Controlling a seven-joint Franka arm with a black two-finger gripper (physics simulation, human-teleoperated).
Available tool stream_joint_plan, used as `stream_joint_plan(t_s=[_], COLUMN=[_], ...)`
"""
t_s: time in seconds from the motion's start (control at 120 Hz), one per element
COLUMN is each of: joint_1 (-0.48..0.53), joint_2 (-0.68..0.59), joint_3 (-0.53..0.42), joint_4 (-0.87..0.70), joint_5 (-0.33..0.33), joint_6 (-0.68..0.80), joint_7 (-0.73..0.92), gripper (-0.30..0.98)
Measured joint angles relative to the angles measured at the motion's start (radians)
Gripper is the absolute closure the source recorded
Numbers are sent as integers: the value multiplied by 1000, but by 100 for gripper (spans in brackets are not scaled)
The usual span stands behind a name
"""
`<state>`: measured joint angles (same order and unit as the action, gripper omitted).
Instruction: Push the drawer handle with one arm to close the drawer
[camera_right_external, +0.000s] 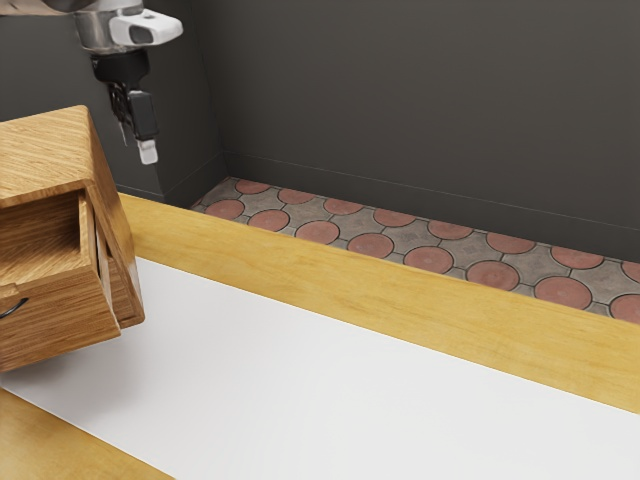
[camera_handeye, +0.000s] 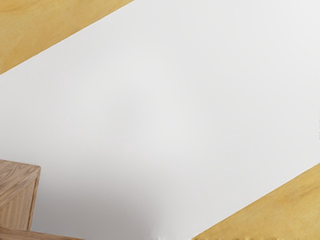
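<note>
In the exterior view, our gripper (camera_right_external: 137, 151) hangs in the air, its fingers apart, touching nothing. At this view's left, we see the drawer (camera_right_external: 60, 325) standing open from the wooden cabinet (camera_right_external: 45, 150) — the dark handle (camera_right_external: 14, 307) is on its front.

Exterior view: beside the arm (camera_right_external: 98, 32), angled down across the table (camera_right_external: 500, 330). Wrist view: arm-mounted, facing down, closer to the white mat (camera_handeye: 165, 110). Shared: mat, table, part of the cabinet (camera_right_external: 40, 150)
</note>
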<state>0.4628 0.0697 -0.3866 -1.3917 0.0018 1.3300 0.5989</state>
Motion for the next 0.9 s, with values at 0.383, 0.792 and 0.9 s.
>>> stream_joint_plan(t_s=[0.383, 0.792, 0.9], joint_1=[165, 82, 111], joint_2=[-591, -850, -859], joint_3=[260, 386, 393], joint_4=[-407, -913, -966], joint_5=[34, 19, 14], joint_6=[-85, -18, 34], joint_7=[125, -132, -219], gripper=[0, 63, 70])
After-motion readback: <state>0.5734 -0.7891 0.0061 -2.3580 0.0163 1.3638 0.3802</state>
